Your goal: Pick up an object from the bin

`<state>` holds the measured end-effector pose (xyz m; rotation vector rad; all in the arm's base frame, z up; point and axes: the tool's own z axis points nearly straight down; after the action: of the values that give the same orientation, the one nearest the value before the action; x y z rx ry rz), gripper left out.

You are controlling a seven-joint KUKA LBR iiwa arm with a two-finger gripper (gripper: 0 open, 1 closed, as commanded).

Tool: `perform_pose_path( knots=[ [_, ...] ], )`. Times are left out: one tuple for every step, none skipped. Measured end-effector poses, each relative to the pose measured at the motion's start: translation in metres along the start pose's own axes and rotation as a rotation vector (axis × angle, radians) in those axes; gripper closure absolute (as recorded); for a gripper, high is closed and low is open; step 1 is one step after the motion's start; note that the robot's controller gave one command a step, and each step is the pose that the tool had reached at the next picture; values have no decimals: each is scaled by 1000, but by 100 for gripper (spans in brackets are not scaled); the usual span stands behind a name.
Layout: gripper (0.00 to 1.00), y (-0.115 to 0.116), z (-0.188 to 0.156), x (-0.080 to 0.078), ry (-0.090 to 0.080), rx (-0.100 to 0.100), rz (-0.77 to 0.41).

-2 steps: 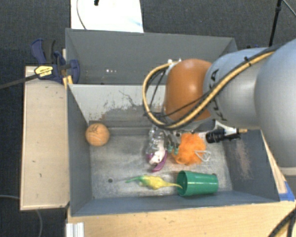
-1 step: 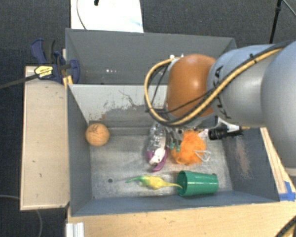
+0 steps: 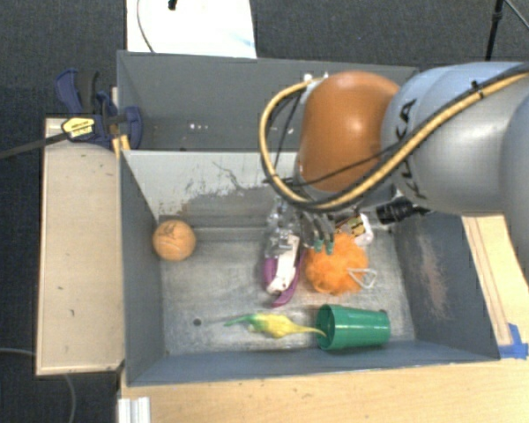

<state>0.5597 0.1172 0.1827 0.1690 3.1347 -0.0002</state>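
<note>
My gripper [image 3: 301, 234] hangs under the orange wrist cover in the middle of the bin, low over the floor. A purple and white handled thing [image 3: 280, 273] lies just below its left finger, touching or nearly touching it. An orange mesh scrubber [image 3: 334, 270] sits right beside the fingers on the right. A green plastic cup [image 3: 353, 327] lies on its side near the front wall. A yellow and green toy [image 3: 273, 325] lies flat beside the cup's mouth.
A tan ball [image 3: 174, 240] rests alone at the left of the bin floor. A small white and yellow thing [image 3: 363, 228] lies behind the scrubber. The arm and its cables cover the bin's right back part.
</note>
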Motion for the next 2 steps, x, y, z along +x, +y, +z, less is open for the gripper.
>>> perform_pose_path(
  knots=[
    [100, -16, -60, 16, 5, 0, -177],
    [0, -10, 53, 64, 5, 0, -62]
  ],
)
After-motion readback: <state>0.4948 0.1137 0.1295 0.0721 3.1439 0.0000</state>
